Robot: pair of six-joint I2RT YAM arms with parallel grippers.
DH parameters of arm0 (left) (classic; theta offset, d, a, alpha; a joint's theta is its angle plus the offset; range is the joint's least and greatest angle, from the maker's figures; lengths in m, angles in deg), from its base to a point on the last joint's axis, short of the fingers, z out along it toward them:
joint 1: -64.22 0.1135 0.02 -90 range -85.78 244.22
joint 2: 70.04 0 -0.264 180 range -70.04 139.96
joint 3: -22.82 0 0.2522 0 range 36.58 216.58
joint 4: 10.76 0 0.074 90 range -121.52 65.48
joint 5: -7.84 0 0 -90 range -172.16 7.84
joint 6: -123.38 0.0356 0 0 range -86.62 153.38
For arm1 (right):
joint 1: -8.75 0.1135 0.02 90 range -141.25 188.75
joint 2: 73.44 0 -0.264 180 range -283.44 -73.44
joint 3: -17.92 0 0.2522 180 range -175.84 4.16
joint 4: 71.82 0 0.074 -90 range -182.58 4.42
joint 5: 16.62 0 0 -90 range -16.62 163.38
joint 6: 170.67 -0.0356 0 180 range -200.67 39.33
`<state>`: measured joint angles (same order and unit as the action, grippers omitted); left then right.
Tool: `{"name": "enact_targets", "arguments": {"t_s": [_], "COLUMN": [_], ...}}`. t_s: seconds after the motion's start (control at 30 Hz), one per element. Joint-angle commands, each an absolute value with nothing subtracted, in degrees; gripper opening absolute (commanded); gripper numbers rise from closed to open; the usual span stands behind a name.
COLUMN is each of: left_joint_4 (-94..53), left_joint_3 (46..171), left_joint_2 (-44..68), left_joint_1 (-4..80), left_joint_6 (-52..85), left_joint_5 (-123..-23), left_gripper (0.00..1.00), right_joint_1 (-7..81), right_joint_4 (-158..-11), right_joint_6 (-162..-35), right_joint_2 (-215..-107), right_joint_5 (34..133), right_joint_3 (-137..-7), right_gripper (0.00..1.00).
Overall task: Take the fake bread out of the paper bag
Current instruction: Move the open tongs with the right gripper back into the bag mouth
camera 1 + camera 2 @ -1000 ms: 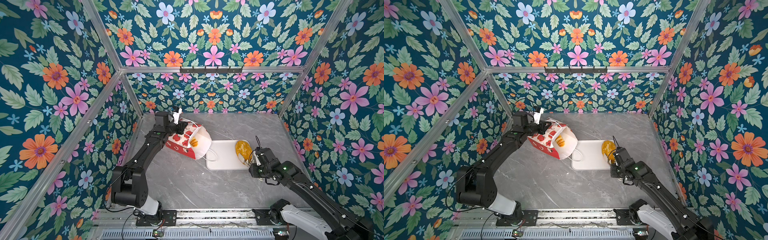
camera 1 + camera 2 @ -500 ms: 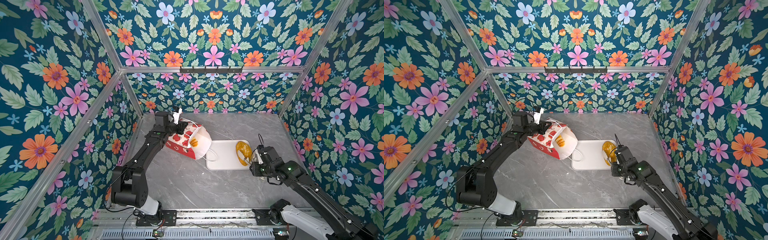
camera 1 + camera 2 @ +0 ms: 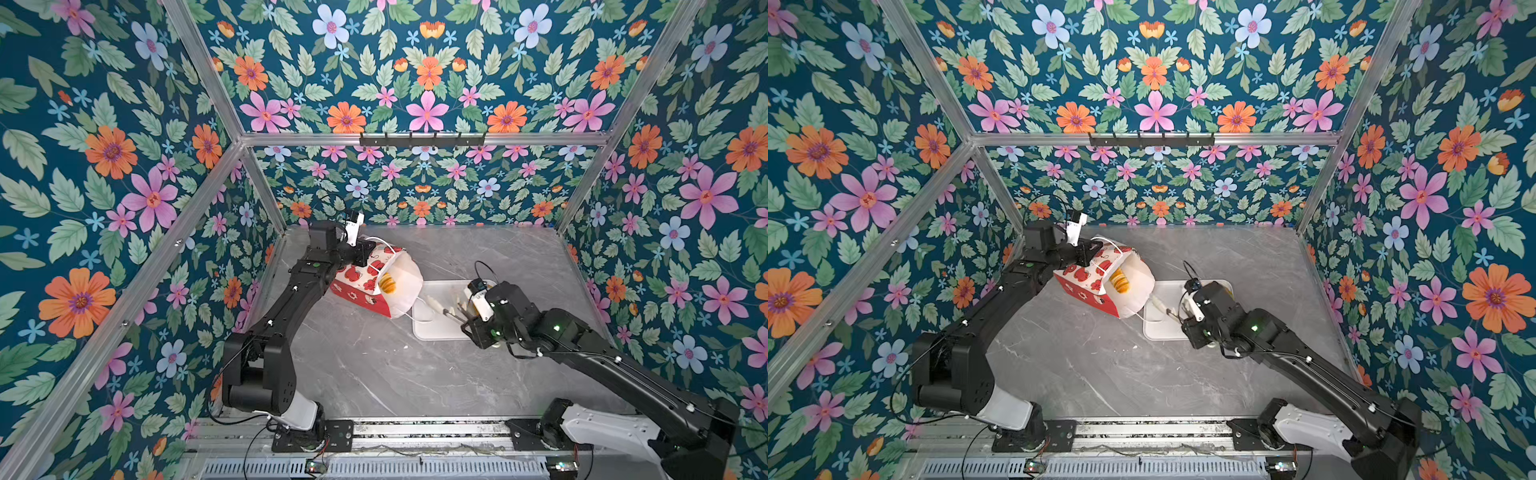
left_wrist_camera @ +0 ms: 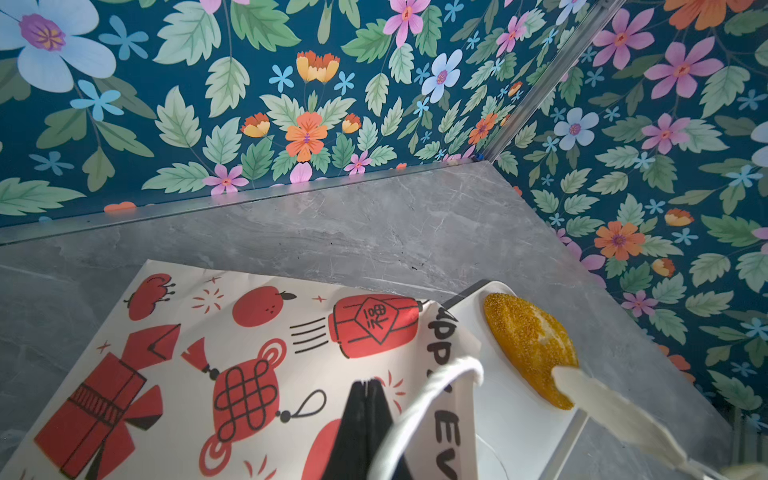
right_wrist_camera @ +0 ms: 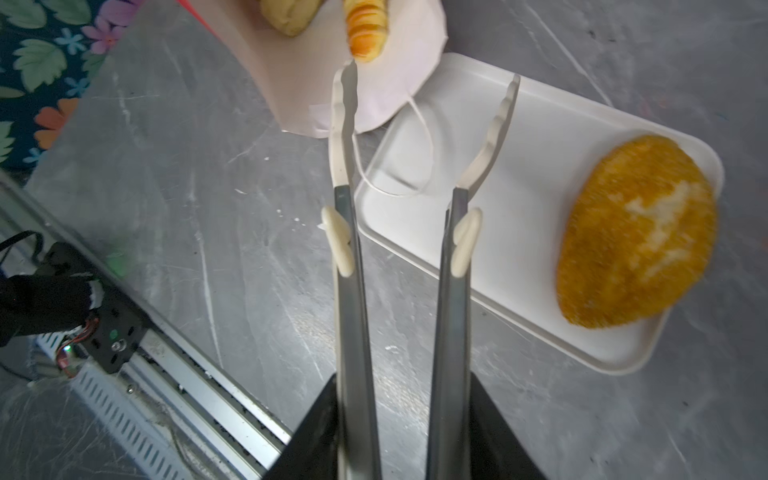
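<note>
On the grey table (image 3: 374, 374), the paper bag (image 3: 357, 291) lay tipped, mouth toward the white tray (image 3: 432, 330), with the left gripper (image 4: 368, 386) pinched shut at its upper cord handle. One seeded loaf (image 5: 636, 232) sat on the tray. The right gripper (image 5: 401, 415) clamped tongs (image 5: 347, 291), tips apart and empty, near the ridged loaf (image 5: 365, 29) inside the bag. A tip could snag the other cord handle (image 5: 415, 183) and drag the bag.

And the right gripper (image 3: 464, 321) swings left across the frame, off the tray's (image 3: 432, 331) right end. Its tongs (image 5: 348, 291) now stretch over the tray's left half, tips spread, towards the paper bag's (image 3: 357, 291) mouth. The oval seeded loaf (image 5: 636, 232) (plain to see a second ago) mostly hides behind the wrist in both top views.
</note>
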<state>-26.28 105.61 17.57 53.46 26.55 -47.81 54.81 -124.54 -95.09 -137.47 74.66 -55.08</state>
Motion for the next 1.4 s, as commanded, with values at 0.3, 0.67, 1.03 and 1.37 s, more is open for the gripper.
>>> {"name": "enact_targets", "arguments": {"t_s": [0.3,0.67,1.03,1.37], "left_joint_4": [-28.1,-30.0,-30.7,-30.2], "left_joint_3": [105.3,105.9,106.0,105.9], "left_joint_2": [16.1,14.3,13.6,13.9], "left_joint_1": [53.5,53.5,53.6,53.4], "left_joint_6": [28.0,28.3,28.3,27.9], "left_joint_5": [-46.8,-45.7,-45.1,-44.6], "left_gripper": [0.0,0.0,0.0,0.0], "right_joint_1": [56.1,55.2,52.5,52.3], "right_joint_4": [-107.3,-104.1,-99.5,-98.7], "right_joint_6": [-86.5,-83.5,-84.2,-84.7], "right_joint_2": [-153.5,-167.3,-174.5,-180.2], "right_joint_5": [81.4,76.0,77.5,80.7], "right_joint_3": [-61.4,-68.1,-70.4,-74.9], "right_gripper": [0.39,0.38,0.38,0.38]}}
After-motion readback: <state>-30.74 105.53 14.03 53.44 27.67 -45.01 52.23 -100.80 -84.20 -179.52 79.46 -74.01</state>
